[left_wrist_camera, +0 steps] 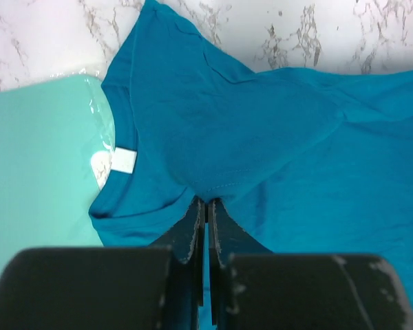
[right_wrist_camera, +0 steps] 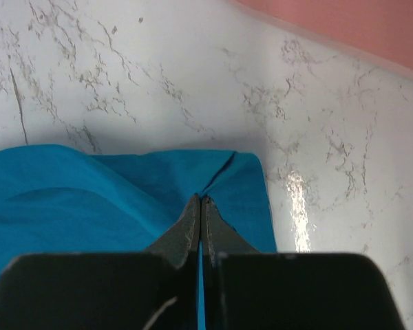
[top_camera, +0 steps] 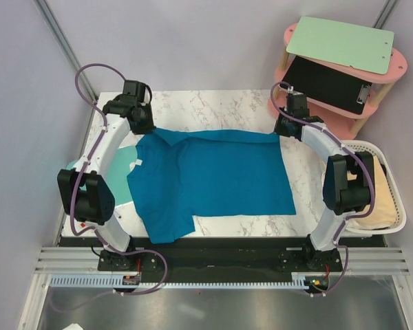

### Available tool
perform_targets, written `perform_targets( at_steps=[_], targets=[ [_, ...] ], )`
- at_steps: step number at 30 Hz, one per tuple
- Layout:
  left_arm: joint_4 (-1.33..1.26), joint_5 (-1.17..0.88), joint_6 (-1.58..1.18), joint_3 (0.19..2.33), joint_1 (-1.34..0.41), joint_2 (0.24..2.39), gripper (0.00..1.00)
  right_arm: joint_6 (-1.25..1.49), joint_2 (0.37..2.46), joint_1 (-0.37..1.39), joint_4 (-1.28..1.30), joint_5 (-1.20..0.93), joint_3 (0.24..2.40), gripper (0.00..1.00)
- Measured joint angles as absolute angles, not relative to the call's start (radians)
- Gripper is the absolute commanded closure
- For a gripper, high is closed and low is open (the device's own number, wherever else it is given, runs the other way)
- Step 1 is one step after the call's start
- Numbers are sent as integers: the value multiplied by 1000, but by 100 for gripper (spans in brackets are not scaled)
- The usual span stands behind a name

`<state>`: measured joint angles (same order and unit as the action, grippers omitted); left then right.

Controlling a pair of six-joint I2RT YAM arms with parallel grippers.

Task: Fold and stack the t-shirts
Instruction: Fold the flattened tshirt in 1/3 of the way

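Note:
A deep teal-blue t-shirt [top_camera: 213,179] lies spread on the marble table, collar to the left, one sleeve at the near left. My left gripper [top_camera: 146,125] is shut on its far-left shoulder; in the left wrist view [left_wrist_camera: 206,201] the cloth puckers at the fingertips, with the collar and white tag [left_wrist_camera: 124,161] to the left. My right gripper [top_camera: 283,128] is shut on the shirt's far-right hem corner, pinched in the right wrist view [right_wrist_camera: 201,198]. A pale cream-yellow shirt [top_camera: 380,206] lies in the basket at the right.
A mint-green board [top_camera: 117,180] lies under the shirt's collar at the left. A white mesh basket [top_camera: 397,199] stands at the table's right edge. A pink shelf [top_camera: 392,69] at the back right holds another mint-green board [top_camera: 341,45] and a black clipboard [top_camera: 327,84].

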<state>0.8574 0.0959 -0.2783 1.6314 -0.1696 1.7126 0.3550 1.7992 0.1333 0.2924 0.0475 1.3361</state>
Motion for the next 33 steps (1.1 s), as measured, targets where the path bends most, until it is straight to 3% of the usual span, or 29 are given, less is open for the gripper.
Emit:
perform_targets(
  at_steps=[33],
  targets=[
    [898,-3,-350,1092,-170,1458,98,333,1982,107,494,-71,1399,100]
  ],
)
